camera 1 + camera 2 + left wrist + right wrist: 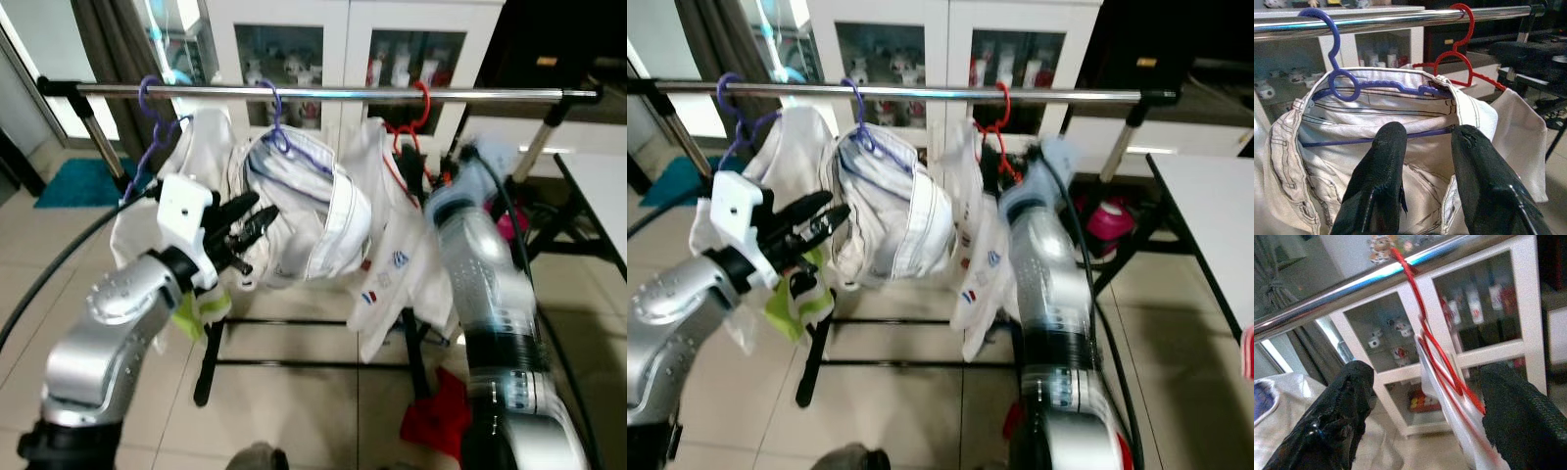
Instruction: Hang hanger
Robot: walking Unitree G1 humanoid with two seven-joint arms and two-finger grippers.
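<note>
A chrome rail point(333, 94) runs across the top of a clothes rack. Three hangers hook over it: a purple one point(149, 98) on the left, a blue-purple one point(1334, 78) in the middle carrying white jeans point(313, 220), and a red one point(1422, 328) on the right with a white garment point(392, 264). My left gripper point(1431, 131) is open just in front of the jeans, with nothing between its fingers. Up by the red hanger, my right gripper point(1427, 377) is open; the red wire passes between its wide-spread fingers without being held.
Behind the rack stands a white cabinet point(348, 39) with glass doors. A white table point(602, 196) lies to the right. On the tiled floor are the rack's black base bars point(294, 362), a red cloth point(436, 416) and a teal mat point(83, 181).
</note>
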